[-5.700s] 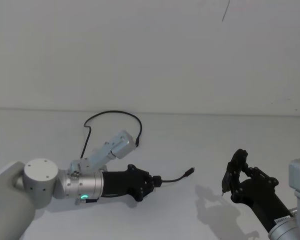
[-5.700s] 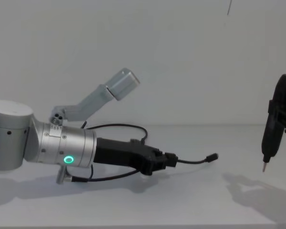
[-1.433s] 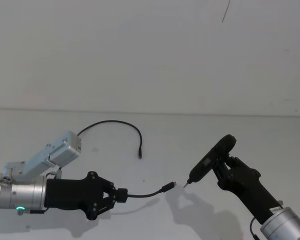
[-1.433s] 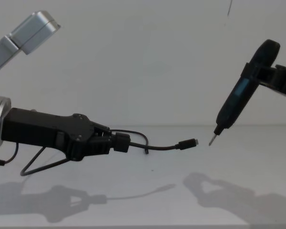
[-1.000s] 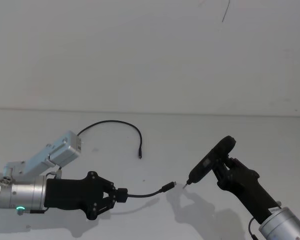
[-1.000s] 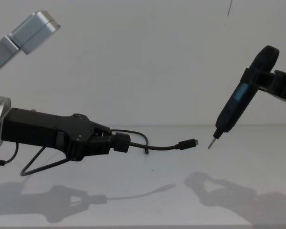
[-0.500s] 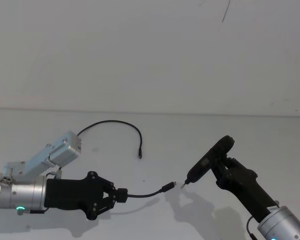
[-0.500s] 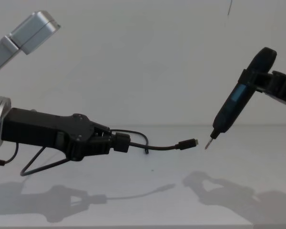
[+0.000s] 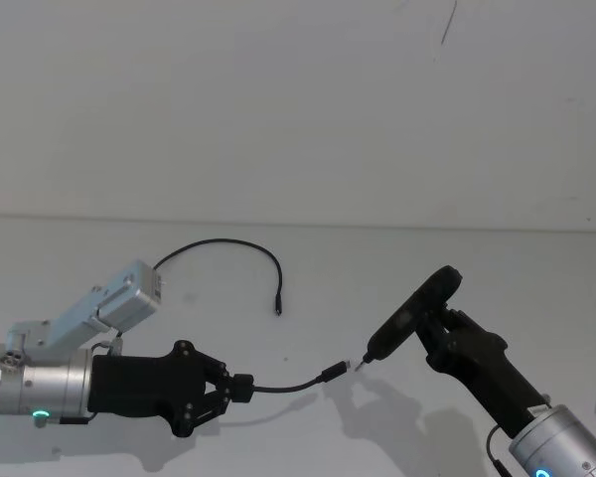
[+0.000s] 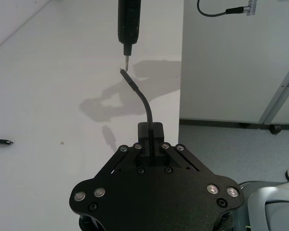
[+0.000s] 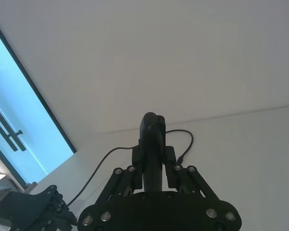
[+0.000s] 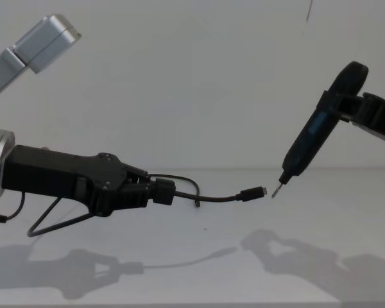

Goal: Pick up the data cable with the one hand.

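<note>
While clamped in the left claw (image 9: pixel 222 391), the data cable (image 9: pixel 293 385) juts forward.

Data cable (image 9: pixel 296 385) in left gripper's (image 9: pixel 230 390) fingers (image 9: pixel 217 370).

Black data cable (image 9: pixel 219 246), black left hand (image 9: pixel 222 390) on silver arm (image 9: pixel 42 382), black pen-shaped tool (image 9: pixel 409 316), plain white table (image 9: pixel 377 268).

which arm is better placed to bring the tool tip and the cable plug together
Right. The right hand holds the pen-shaped tool, its tip just short of the data cable plug; the left hand only needs to hold steady.
</note>
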